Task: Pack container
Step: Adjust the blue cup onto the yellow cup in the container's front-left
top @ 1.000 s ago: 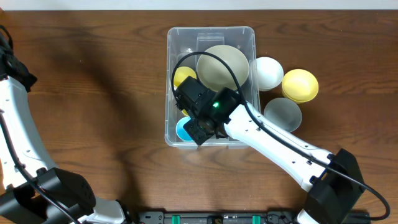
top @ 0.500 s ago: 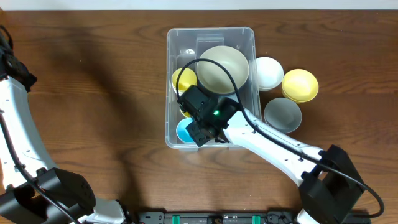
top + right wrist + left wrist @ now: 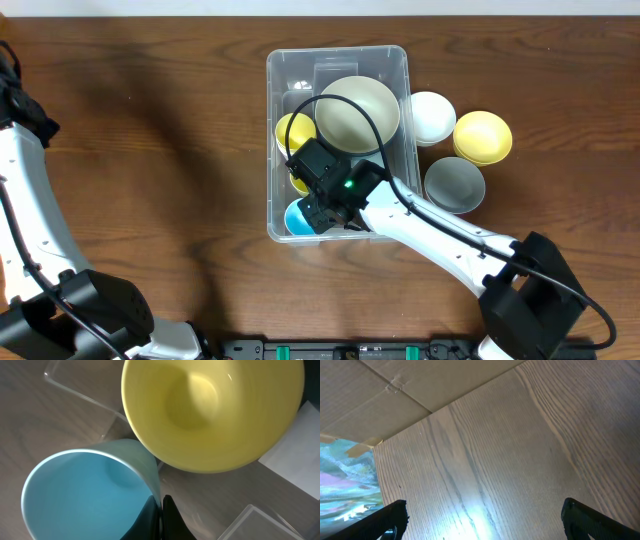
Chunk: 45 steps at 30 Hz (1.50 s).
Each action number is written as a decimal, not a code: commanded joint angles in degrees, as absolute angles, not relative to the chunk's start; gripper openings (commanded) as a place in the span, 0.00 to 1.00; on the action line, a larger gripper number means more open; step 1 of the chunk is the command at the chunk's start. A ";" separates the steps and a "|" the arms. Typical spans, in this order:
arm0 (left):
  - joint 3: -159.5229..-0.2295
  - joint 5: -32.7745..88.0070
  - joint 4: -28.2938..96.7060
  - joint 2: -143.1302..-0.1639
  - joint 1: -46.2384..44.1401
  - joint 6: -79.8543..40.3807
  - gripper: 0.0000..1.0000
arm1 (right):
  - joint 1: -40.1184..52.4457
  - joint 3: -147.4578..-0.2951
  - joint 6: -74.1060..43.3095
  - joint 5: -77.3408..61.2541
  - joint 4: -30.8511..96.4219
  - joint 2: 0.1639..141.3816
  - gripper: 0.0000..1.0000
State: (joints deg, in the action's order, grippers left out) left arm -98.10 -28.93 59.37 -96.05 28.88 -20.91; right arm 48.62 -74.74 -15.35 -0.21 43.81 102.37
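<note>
The right tool is down inside the container's near end, its jaws narrow and pinched on the wall of the blue bowl, one finger inside the rim and one outside. The blue bowl sits in the near left corner of the container, which stands on the wooden counter a little right of its middle. Just beyond the blue bowl, along the container's left wall, lies the inner yellow bowl, open side up. A white label shows on the container's floor beside it. The far half of the container holds the large beige bowl.

Outside, just beside the container's right wall, the grey bowl is nearest. Farther back, the white bowl is beside the same wall and the outer yellow bowl is just right of it.

Well left of the container, the left tool hangs over bare counter, jaws wide with nothing between them, with cardboard beyond.
</note>
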 commanded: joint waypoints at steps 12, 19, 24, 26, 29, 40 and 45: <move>-98.30 -30.04 59.48 -96.51 29.08 -20.60 0.98 | 48.64 -83.53 -15.84 -1.98 51.22 99.90 0.01; -98.30 -30.04 59.48 -96.51 29.08 -20.60 0.98 | 48.38 -91.59 -15.84 -1.48 55.96 97.19 0.01; -98.30 -30.04 59.51 -96.51 29.08 -20.60 0.98 | 46.17 -93.01 -15.88 0.45 56.47 95.46 0.01; -98.30 -30.04 59.48 -96.51 29.08 -20.60 0.98 | 44.71 -92.99 -15.86 0.43 56.51 95.48 0.01; -98.30 -30.04 59.48 -96.51 29.08 -20.60 0.98 | 42.96 -92.99 -15.81 0.69 56.31 96.20 0.01; -98.30 -30.04 59.48 -96.51 29.08 -20.60 0.98 | 40.77 -92.88 -15.16 1.08 54.74 97.89 0.01; -98.30 -30.04 59.48 -96.51 29.08 -20.60 0.98 | 40.77 -92.88 -15.18 1.08 54.78 99.50 0.01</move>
